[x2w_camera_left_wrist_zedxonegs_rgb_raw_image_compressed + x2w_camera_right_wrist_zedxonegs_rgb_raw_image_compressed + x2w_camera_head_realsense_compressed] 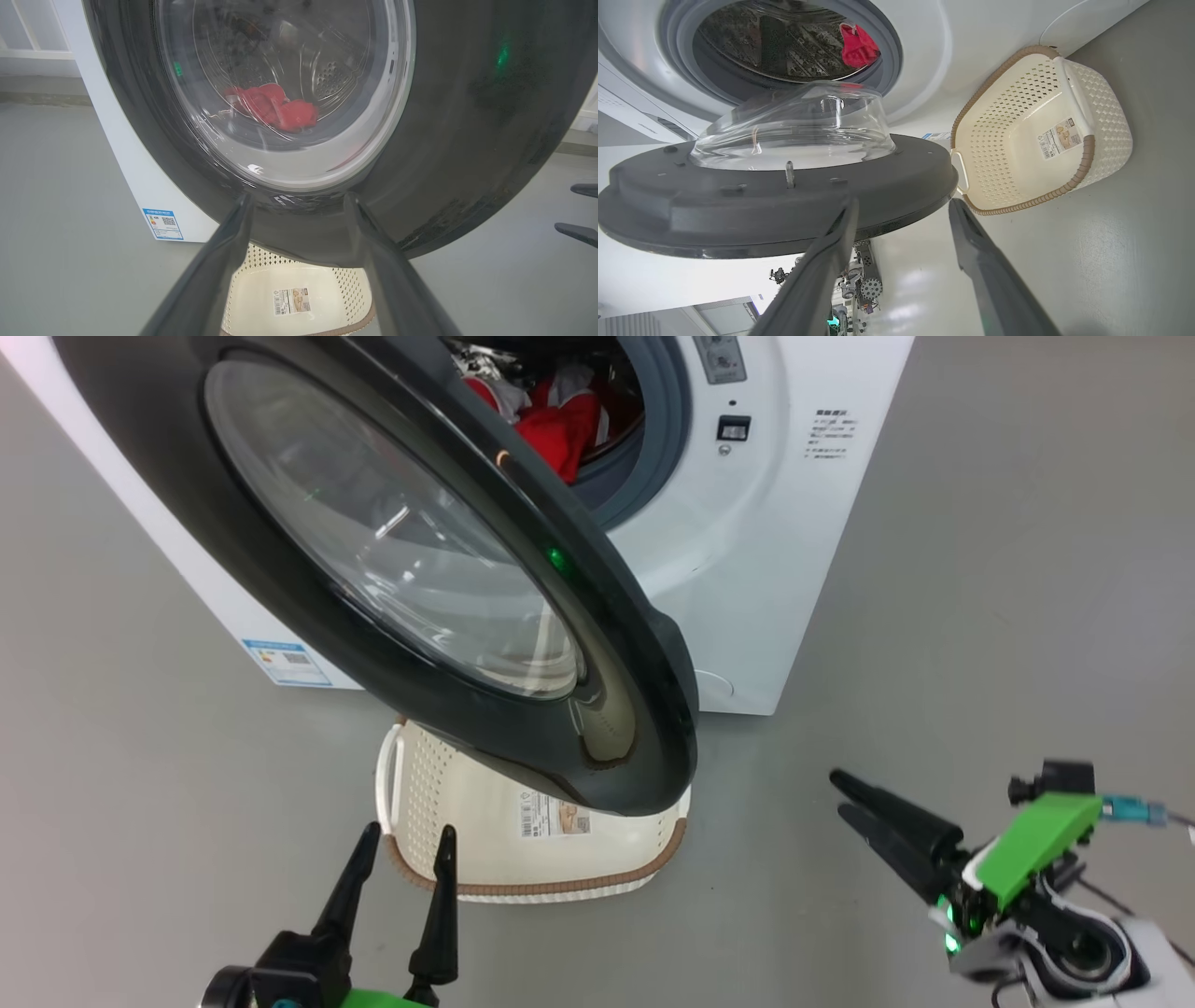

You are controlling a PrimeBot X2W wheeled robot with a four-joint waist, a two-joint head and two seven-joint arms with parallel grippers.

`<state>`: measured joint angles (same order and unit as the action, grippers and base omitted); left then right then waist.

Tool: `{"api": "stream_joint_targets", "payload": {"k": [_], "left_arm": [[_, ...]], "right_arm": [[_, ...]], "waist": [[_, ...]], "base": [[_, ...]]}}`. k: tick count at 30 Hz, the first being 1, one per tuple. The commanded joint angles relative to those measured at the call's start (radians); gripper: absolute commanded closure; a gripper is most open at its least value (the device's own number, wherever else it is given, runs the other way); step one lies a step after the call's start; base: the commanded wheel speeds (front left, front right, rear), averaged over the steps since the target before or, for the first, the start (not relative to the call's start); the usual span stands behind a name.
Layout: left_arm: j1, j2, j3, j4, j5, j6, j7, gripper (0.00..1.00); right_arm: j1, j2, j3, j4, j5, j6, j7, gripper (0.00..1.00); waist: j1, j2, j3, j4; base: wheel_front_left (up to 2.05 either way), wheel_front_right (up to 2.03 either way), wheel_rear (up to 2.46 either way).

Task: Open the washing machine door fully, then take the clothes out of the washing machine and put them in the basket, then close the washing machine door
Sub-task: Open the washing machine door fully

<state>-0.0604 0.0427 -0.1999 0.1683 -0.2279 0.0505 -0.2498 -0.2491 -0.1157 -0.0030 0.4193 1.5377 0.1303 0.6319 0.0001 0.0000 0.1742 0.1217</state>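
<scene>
Standing half open above the basket, the door faces the left gripper; the right wrist view shows its glass bulging toward red clothes in the washer. It and the right gripper gape empty.

**A Test Hall Rather Than a Laundry Room**

A robotics lab or demonstration hall is being suggested here, not a home. The washing machine is being kept free-standing on a broad, bare grey floor, with open ground being left on both of its sides. A blue energy label is being left stuck low on its front panel, as on a display unit. A basket is being kept on the floor just before it, its paper sticker being left in place. Far off in the right wrist view, dark apparatus with a toothed wheel is being kept on the glossy floor. A pale wall with white framing is being shown behind.
</scene>
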Motion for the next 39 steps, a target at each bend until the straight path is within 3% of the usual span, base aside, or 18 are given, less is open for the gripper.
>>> {"api": "stream_joint_targets", "payload": {"k": [1,8,15,23,32,35,39], "left_arm": [[0.003,0.008,0.037,-0.017,0.015,-0.012,-0.012,0.00],[0.015,0.008,0.049,-0.010,0.017,-0.019,-0.012,0.00],[0.025,0.008,0.057,-0.003,0.017,-0.023,-0.012,0.00],[0.031,0.008,0.067,0.004,0.017,-0.027,-0.012,0.00],[0.037,0.008,0.073,0.012,0.019,-0.036,-0.012,0.00],[0.038,0.008,0.074,0.014,0.017,-0.037,-0.012,0.00],[0.040,0.008,0.076,0.013,0.015,-0.035,-0.012,0.00]], "right_arm": [[0.029,0.000,0.010,-0.021,-0.014,0.000,-0.027,0.00],[0.116,-0.023,0.034,-0.046,-0.071,0.000,-0.124,0.00],[0.174,-0.064,0.044,-0.064,-0.139,0.000,-0.309,0.00],[0.214,-0.143,0.182,-0.084,-0.253,0.000,-0.524,0.00],[0.206,-0.245,0.398,-0.040,-0.352,0.000,-0.843,0.00],[0.195,-0.272,0.446,-0.023,-0.409,0.000,-0.888,0.00],[0.199,-0.255,0.360,-0.042,-0.544,0.000,-0.893,0.00]], "waist": [[0.0000,0.0000,-0.009,-0.010],[0.0000,0.0000,-0.022,-0.027],[0.0000,0.0000,-0.032,-0.035],[0.0000,0.0000,-0.040,-0.043],[0.0000,0.0000,-0.051,-0.045],[0.0000,0.0000,-0.055,-0.044],[0.0000,0.0000,-0.055,-0.045]], "base": [[0.00,0.00,0.00],[0.00,0.00,0.00],[0.00,0.00,0.00],[0.00,0.00,0.00],[0.00,0.00,0.00],[0.00,0.00,0.00],[0.00,0.00,0.00]]}}
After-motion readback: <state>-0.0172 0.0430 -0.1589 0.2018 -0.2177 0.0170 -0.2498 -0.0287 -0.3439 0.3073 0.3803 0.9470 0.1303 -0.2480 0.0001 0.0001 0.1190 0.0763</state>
